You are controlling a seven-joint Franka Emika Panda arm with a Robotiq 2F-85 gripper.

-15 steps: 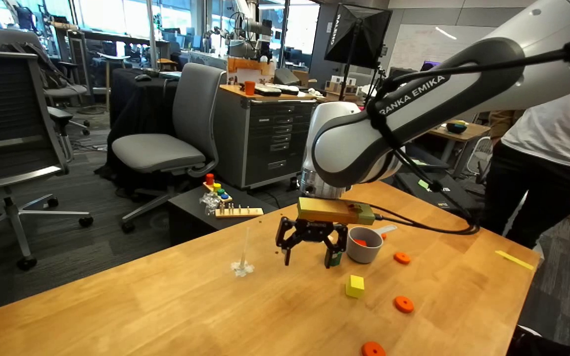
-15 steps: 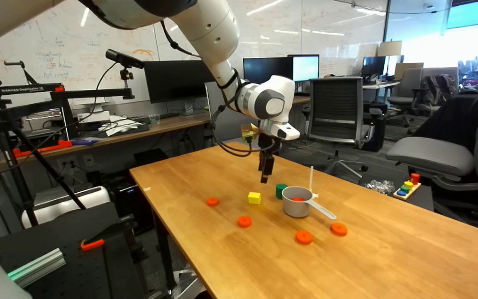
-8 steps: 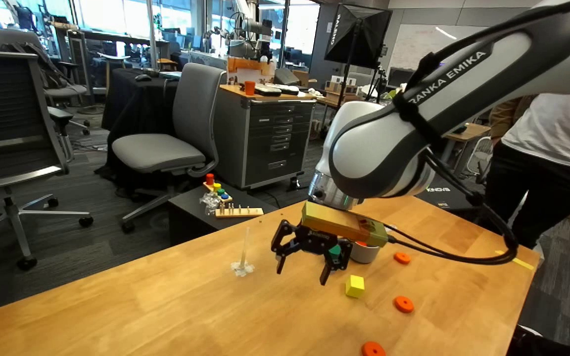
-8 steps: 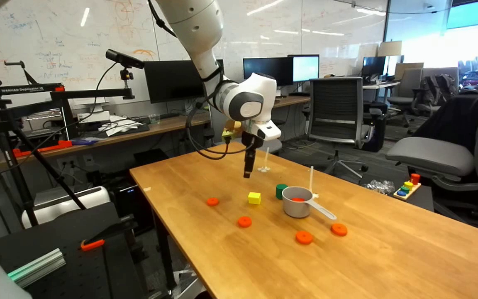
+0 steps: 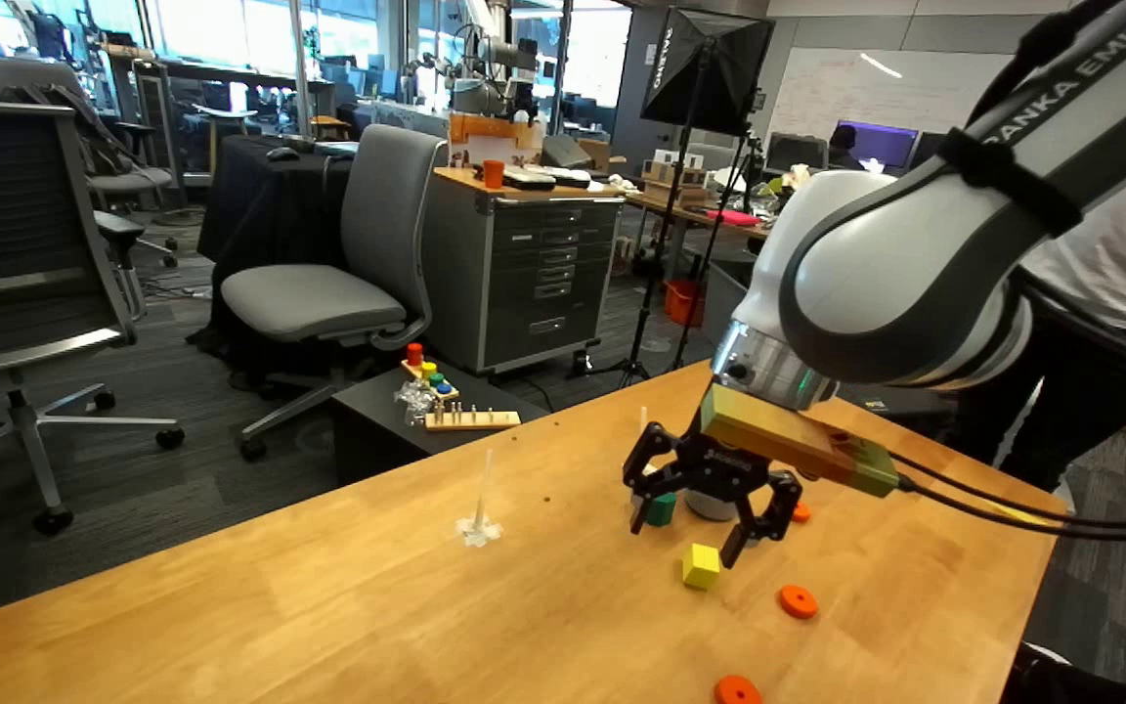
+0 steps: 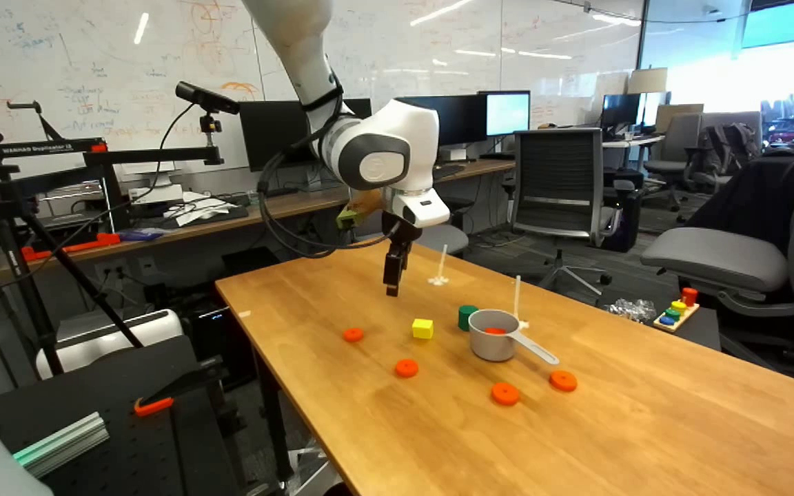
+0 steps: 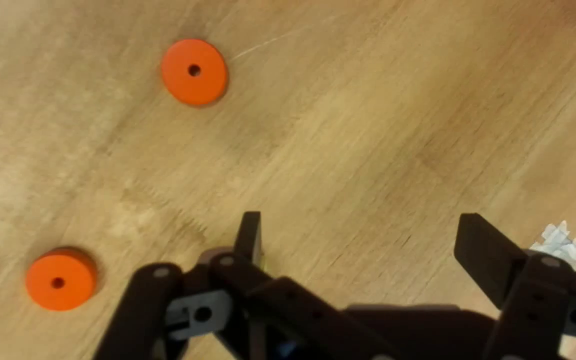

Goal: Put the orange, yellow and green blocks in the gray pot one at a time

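- Looks like one of three is done: something red-orange, the orange block (image 6: pixel 495 331) I'd say, sits inside the gray pot (image 6: pixel 482 350).
- The yellow block (image 6: pixel 422 329) is left, out on the counter (image 6: pixel 611 427).
- The green block (image 6: pixel 467 317) is left too, just beside the pot.
- The gripper (image 7: pixel 361 227) hangs over the counter, jaws wide apart, holding nothing.
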